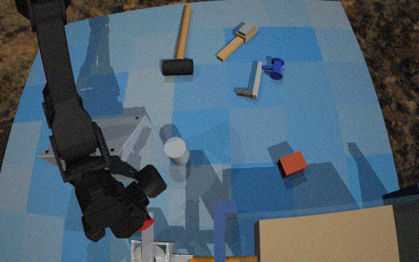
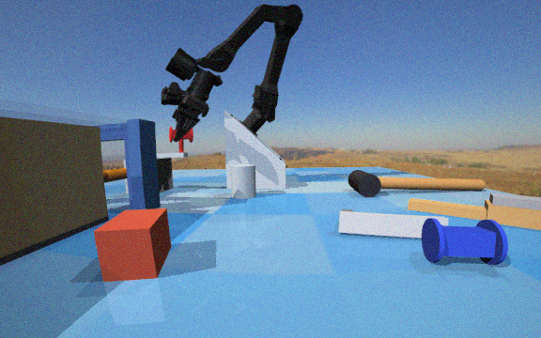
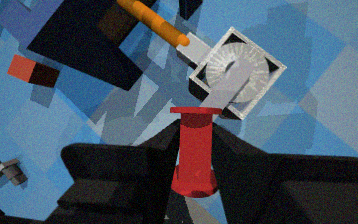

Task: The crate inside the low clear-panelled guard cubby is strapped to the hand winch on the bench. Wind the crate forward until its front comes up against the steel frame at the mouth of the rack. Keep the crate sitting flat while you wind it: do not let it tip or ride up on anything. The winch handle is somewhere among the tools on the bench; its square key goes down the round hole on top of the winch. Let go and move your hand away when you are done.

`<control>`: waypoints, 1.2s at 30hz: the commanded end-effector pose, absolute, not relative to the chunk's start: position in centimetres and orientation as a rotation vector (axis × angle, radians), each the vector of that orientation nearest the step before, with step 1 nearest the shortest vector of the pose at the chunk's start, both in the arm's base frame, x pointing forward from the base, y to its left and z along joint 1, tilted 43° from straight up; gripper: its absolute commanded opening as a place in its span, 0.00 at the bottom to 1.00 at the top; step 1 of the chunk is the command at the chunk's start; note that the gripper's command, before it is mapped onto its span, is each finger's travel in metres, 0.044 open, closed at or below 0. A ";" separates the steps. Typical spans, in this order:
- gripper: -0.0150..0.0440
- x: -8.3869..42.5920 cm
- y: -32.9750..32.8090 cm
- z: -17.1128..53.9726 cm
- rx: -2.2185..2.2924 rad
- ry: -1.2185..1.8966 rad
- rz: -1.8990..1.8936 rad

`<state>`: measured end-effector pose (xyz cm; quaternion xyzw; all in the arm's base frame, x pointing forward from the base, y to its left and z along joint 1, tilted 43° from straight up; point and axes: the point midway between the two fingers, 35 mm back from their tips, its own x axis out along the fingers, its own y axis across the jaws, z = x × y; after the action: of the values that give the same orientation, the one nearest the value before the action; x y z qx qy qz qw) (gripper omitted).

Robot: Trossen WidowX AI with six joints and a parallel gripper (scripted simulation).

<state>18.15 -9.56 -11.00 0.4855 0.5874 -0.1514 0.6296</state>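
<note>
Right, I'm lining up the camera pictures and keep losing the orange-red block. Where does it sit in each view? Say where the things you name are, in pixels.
Top: the orange-red block [image 1: 292, 164] [image 2: 127, 251] [image 3: 22, 68] is right of centre, below mid-height.
Exterior: left of centre, in the lower half, large in the foreground.
Wrist: near the left edge, in the upper half.
Shared landmark: the blue post frame [image 1: 220, 229] [image 2: 142, 164] [image 3: 26, 22].
</note>
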 end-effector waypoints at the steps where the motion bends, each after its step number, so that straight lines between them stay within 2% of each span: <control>1: 0.25 16.5 -9.8 -11.4 1.105 1.372 -0.380; 36: 0.25 11.6 -12.3 -13.3 1.101 1.374 -0.385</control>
<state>12.55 -11.50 -12.53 0.4920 0.5857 -0.1542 0.6254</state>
